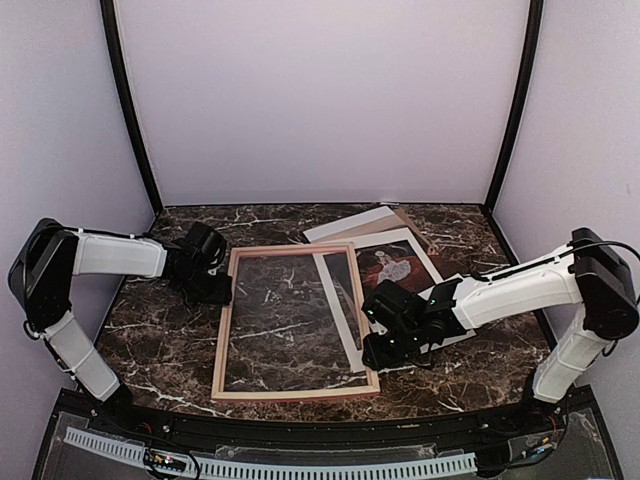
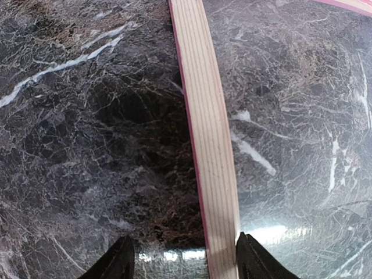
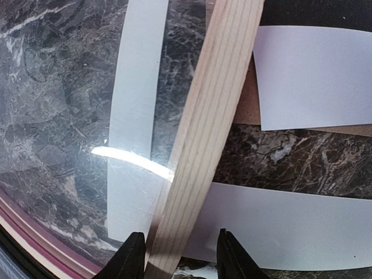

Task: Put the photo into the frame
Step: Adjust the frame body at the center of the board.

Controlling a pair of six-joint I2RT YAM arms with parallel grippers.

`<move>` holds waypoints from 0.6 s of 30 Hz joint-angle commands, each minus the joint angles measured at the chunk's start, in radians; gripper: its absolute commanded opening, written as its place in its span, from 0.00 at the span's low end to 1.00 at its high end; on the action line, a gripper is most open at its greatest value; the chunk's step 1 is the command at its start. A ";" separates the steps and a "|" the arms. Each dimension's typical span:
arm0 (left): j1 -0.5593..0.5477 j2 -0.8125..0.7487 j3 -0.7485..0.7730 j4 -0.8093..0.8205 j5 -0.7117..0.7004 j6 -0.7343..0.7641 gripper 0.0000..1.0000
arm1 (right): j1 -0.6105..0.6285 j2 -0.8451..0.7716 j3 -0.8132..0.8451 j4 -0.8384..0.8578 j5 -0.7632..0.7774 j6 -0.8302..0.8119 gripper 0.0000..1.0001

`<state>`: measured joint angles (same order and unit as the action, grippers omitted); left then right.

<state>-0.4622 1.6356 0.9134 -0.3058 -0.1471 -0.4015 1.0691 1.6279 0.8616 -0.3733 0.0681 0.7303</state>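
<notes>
You have a dark, white-veined marble table boxed in by plain pale walls with black posts at the far corners. Along the table's left edge your left arm reaches in. The left gripper sits at the left rail of the frame, near the frame's far-left corner. The frame lies flat in the middle of the table, pale wood side up, its long sides running from the near edge to the far edge. The left wrist view adds what the overhead view cannot show. There the left gripper stands open astride the rail, which lies against the right-hand finger with bare marble showing beside the other, and a thin pink line edges the wood. The photo lies toward the far-right part of the table. Its left side is tucked under the frame, so its white border shows through the glass. A whitish sheet and a brown board fan out behind it toward the far edge. The right gripper is at the frame's right rail, nearer the near-right corner. The right wrist view shows the right gripper open around that rail, with a gap on one side. It also shows the white border under the glass and white paper beyond. Bare marble shows left of the frame and along the near edge.
</notes>
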 commanded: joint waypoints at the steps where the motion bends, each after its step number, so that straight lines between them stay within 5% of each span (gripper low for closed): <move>1: 0.005 -0.024 -0.022 0.011 0.016 -0.001 0.61 | 0.009 0.006 0.004 0.007 0.024 -0.007 0.45; 18: 0.005 0.053 -0.018 0.050 0.047 -0.009 0.28 | -0.083 -0.070 0.073 -0.002 0.007 -0.090 0.53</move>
<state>-0.4622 1.6688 0.9062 -0.2573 -0.0959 -0.4049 1.0298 1.6039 0.9077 -0.3752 0.0746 0.6762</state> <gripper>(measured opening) 0.305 0.527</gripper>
